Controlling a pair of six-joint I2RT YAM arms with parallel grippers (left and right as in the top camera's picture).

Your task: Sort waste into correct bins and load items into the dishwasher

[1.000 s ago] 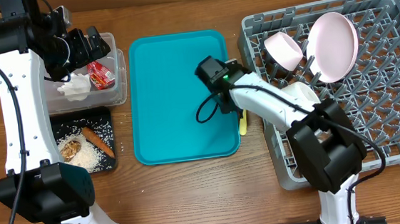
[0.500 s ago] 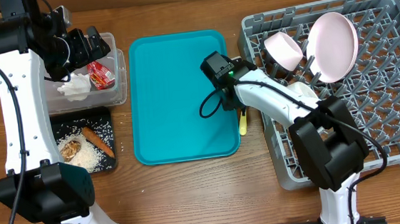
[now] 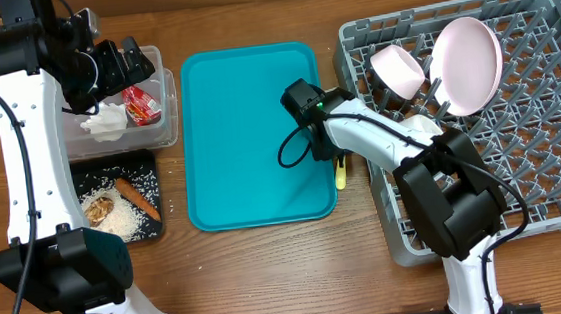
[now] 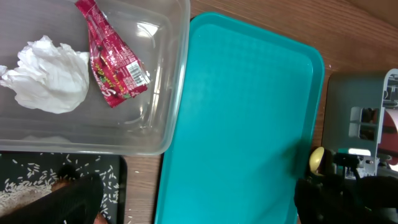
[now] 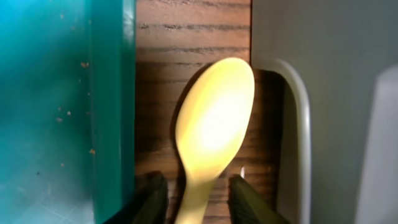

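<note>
Right wrist view, nearest first: straddles the handle of the pale yellow spoon with the right tool, fingers drawn closer than a second ago yet with a sliver of gap either side, so narrowing but not yet pinching. Lies on the bare table in the slot between teal tray and grey rack, probably next to be lifted across beside the plate. Farther off, over the clear tub: left tool spread wide, empty.
</note>
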